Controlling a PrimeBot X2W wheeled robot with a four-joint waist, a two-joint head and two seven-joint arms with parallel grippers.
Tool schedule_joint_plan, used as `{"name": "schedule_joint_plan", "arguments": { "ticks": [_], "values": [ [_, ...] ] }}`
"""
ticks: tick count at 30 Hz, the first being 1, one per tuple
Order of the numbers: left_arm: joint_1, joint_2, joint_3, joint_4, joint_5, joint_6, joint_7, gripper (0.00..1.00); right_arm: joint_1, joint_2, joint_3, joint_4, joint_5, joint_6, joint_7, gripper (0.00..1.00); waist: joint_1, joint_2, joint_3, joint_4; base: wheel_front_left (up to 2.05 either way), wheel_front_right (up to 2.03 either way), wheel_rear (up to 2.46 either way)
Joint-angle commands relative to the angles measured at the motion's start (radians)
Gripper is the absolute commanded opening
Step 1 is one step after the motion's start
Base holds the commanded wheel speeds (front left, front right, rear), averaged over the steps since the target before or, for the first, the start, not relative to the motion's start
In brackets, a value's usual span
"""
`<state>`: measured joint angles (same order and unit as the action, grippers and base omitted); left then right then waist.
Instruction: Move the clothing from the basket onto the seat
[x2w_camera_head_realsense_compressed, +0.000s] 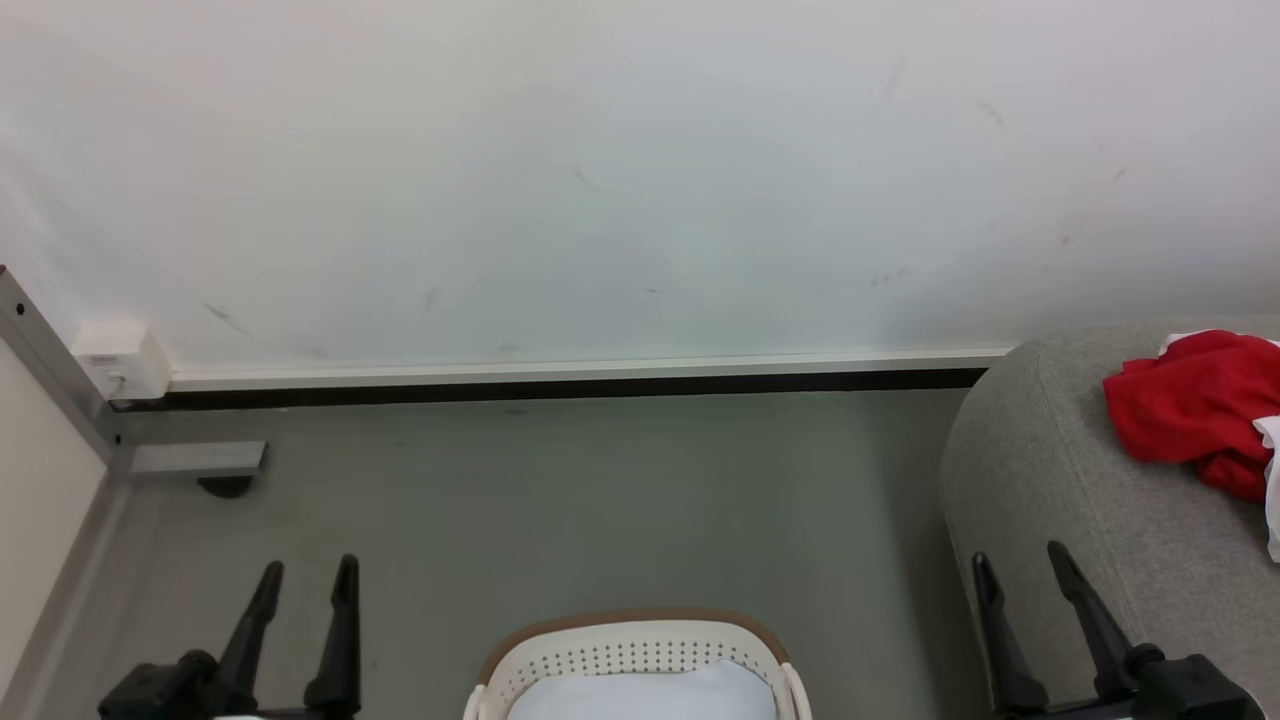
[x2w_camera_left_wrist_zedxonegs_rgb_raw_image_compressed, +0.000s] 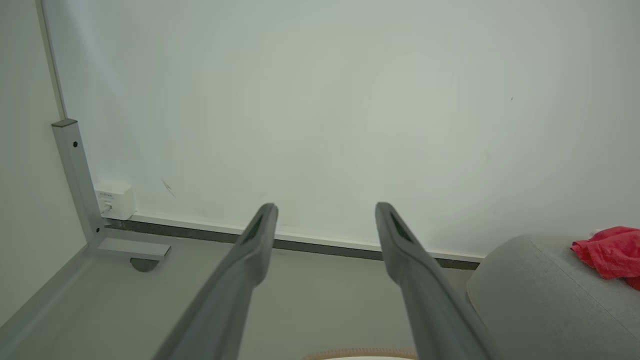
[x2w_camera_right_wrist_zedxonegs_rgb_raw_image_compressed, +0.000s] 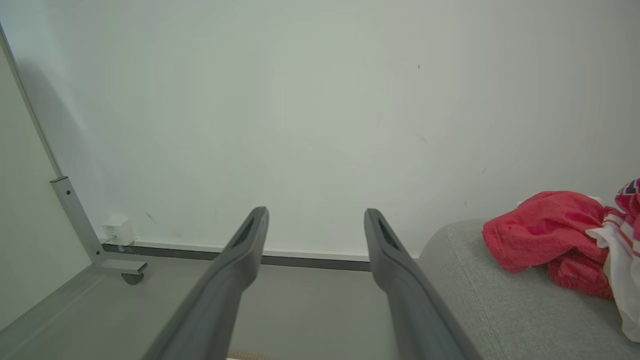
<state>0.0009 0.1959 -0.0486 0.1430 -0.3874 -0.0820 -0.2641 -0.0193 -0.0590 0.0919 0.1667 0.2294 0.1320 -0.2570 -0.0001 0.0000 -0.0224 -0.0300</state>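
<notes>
The cream-white basket (x2w_camera_head_realsense_compressed: 640, 655) with a brown rim sits on the floor at the bottom centre of the head view, a pale white cloth (x2w_camera_head_realsense_compressed: 645, 692) lying inside it. Red clothing (x2w_camera_head_realsense_compressed: 1195, 405) with white trim lies piled on the light-grey seat (x2w_camera_head_realsense_compressed: 1080, 500) at the right; the pile (x2w_camera_right_wrist_zedxonegs_rgb_raw_image_compressed: 555, 235) lies on the seat (x2w_camera_right_wrist_zedxonegs_rgb_raw_image_compressed: 480, 295) in the right wrist view, and it (x2w_camera_left_wrist_zedxonegs_rgb_raw_image_compressed: 612, 250) shows at the right edge of the left wrist view. My left gripper (x2w_camera_head_realsense_compressed: 305, 572) is open at the lower left, empty. My right gripper (x2w_camera_head_realsense_compressed: 1018, 558) is open before the seat's front edge, empty.
A white wall with a dark skirting strip (x2w_camera_head_realsense_compressed: 560, 388) runs across the back. At the left stands a grey metal post (x2w_camera_head_realsense_compressed: 45, 365) with a foot and caster (x2w_camera_head_realsense_compressed: 225, 485), and a white socket box (x2w_camera_head_realsense_compressed: 125, 362). Grey floor (x2w_camera_head_realsense_compressed: 600, 500) lies between basket and wall.
</notes>
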Motion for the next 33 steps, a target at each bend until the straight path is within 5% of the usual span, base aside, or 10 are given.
{"name": "schedule_joint_plan", "arguments": {
  "ticks": [1, 10, 33],
  "values": [
    [0.015, -0.012, 0.015, 0.015, 0.026, -0.012, 0.0, 1.0, 0.0, 0.004, 0.01, 0.015, -0.012, -0.003, -0.008, 1.0, 0.0001, 0.0, 0.001, -0.003, 0.0, 0.0, 0.0],
    [-0.001, -0.068, 0.056, 0.047, 0.096, -0.047, 0.0, 1.0, -0.031, 0.008, 0.014, 0.009, 0.015, -0.003, -0.008, 1.0, 0.0001, 0.0, 0.004, -0.008, 0.0, 0.0, 0.0],
    [0.002, -0.059, 0.036, 0.035, 0.087, -0.05, 0.0, 1.0, -0.024, 0.009, 0.018, 0.002, 0.04, -0.003, -0.009, 1.0, 0.0001, 0.0, 0.002, -0.003, 0.0, 0.0, 0.0]
  ]
}}
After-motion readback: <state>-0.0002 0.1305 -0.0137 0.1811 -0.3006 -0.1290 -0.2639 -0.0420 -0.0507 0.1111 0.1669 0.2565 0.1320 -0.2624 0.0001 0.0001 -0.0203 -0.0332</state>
